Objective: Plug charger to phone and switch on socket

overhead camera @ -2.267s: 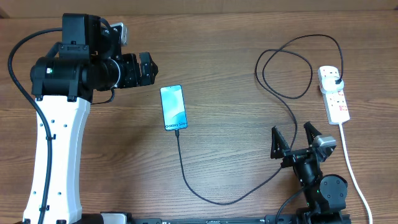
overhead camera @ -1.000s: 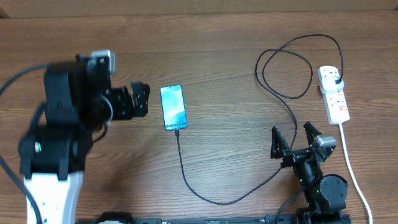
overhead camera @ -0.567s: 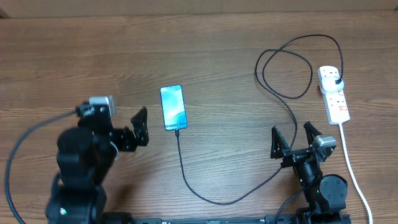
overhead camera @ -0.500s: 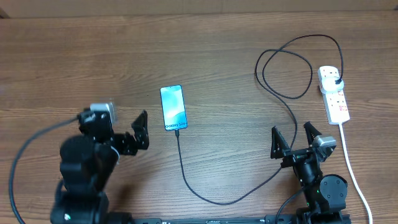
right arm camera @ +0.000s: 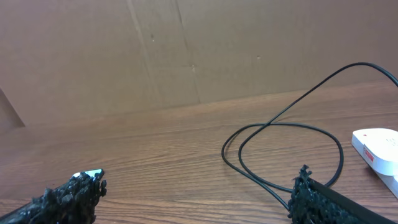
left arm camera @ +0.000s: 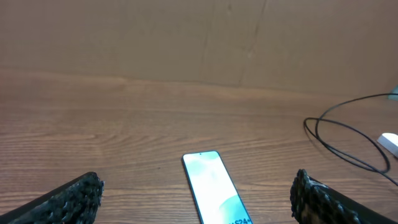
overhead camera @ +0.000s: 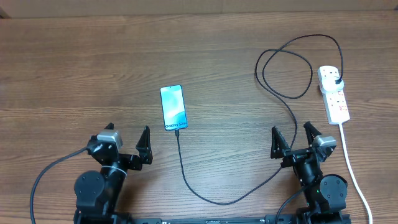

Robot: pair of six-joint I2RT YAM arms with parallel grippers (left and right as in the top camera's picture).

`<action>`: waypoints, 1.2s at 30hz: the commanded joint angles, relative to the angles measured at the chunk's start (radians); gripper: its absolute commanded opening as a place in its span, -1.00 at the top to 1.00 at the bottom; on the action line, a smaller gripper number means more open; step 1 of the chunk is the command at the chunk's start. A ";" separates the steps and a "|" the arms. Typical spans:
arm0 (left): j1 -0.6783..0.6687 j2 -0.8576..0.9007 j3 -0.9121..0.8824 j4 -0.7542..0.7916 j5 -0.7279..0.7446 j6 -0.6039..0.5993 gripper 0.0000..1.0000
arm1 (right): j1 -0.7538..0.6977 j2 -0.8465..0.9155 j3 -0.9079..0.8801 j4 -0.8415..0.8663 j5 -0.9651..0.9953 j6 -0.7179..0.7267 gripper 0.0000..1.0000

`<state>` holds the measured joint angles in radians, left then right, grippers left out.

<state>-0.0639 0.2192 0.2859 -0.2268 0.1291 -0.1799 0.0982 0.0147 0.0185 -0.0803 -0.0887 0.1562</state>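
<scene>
**Two claws apart, both empty**

Left claw (overhead camera: 127,134) and right claw (overhead camera: 290,132) sit spread wide, gripping nothing. One lit phone (overhead camera: 173,107) lies mid-counter (overhead camera: 74,62), just beyond the left claw. One charger (overhead camera: 180,149) meets its near end and loops to one socket (overhead camera: 334,94) at right. The left arm has drawn back from beside the phone.
</scene>
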 commanded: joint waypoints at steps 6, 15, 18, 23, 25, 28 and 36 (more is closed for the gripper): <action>0.005 -0.102 -0.090 0.062 -0.081 0.050 -0.99 | -0.004 -0.012 -0.011 0.004 0.009 -0.005 -1.00; 0.005 -0.190 -0.215 0.203 -0.081 0.114 -0.99 | -0.004 -0.012 -0.011 0.004 0.009 -0.005 -1.00; 0.005 -0.210 -0.245 0.202 -0.081 0.114 -0.99 | -0.004 -0.012 -0.011 0.004 0.009 -0.005 -1.00; 0.005 -0.216 -0.281 0.179 -0.081 0.115 -0.99 | -0.004 -0.012 -0.011 0.004 0.009 -0.005 -1.00; 0.005 -0.217 -0.282 0.151 -0.081 0.117 -0.99 | -0.004 -0.012 -0.011 0.004 0.009 -0.005 -1.00; 0.005 -0.216 -0.281 0.150 -0.084 0.114 -0.99 | -0.004 -0.012 -0.011 0.004 0.009 -0.005 -1.00; 0.005 -0.215 -0.281 0.151 -0.085 0.113 -0.99 | -0.004 -0.012 -0.011 0.004 0.009 -0.005 -1.00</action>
<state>-0.0639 0.0151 0.0120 -0.0757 0.0620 -0.0929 0.0982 0.0147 0.0185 -0.0803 -0.0883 0.1566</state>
